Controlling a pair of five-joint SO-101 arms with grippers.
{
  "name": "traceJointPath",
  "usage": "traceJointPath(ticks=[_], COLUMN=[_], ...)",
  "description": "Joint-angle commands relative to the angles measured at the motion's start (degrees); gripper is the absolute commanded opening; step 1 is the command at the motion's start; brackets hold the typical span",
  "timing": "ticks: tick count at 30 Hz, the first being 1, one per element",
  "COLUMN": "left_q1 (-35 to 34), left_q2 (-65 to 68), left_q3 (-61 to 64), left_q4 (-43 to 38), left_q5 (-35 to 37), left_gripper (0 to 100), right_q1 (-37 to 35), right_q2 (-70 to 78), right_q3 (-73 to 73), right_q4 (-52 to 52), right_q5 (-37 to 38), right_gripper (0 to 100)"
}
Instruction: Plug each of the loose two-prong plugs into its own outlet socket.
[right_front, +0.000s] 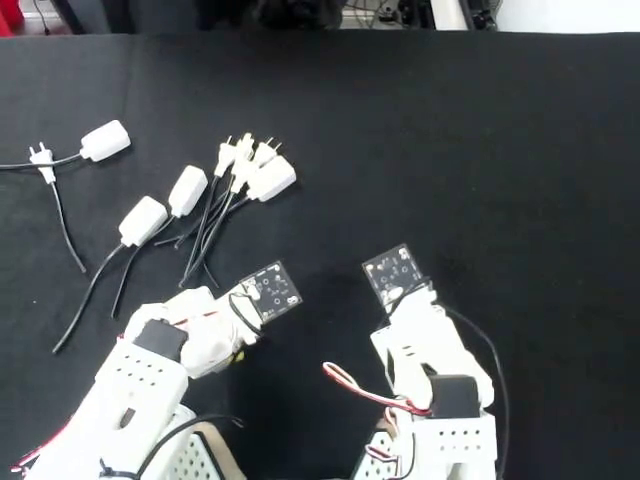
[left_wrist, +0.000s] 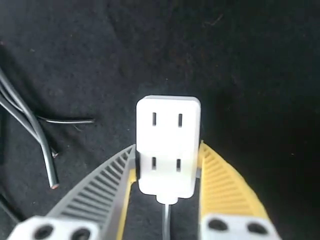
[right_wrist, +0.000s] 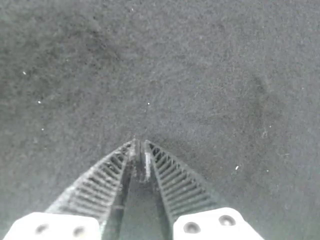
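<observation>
A white outlet socket (left_wrist: 168, 145) with two pairs of slots stands upright between a grey finger (left_wrist: 112, 175) and a yellow finger (left_wrist: 217, 175); my left gripper (left_wrist: 167, 148) is shut on its lower half, and its cable runs down between the fingers. Several other white sockets (right_front: 143, 220) (right_front: 187, 190) (right_front: 105, 140) lie at the far left on black cords. A bunch of two-prong plugs (right_front: 245, 152) lies beside another socket (right_front: 271, 180). One more plug (right_front: 41, 160) lies at the left edge. My right gripper (right_wrist: 139, 150) is shut over bare cloth.
The black cloth table (right_front: 480, 150) stretches wide to the right and far side. Black cords (right_front: 200, 240) trail between the sockets and the left arm (right_front: 190, 340). The right arm (right_front: 430, 345) stands near the front middle. Cords (left_wrist: 30, 130) pass close beside the held socket.
</observation>
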Motion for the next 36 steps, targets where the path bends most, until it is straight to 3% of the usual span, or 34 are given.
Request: traceJointPath(ticks=[1,36], left_q1=[-0.48,-2.33], left_q2=[-0.26,-0.26], left_q3=[0.31,-0.13], left_q4=[-0.88,1.67], left_q5=[-0.35,-1.67], left_gripper=[18,19], right_q1=[0.44,0.44], right_q2=[-1.71,-1.71], right_q3=[-0.22,-0.22], right_q4=[0.09,0.09], right_q5=[-0.18,-0.18], right_gripper=[1.7,1.7])
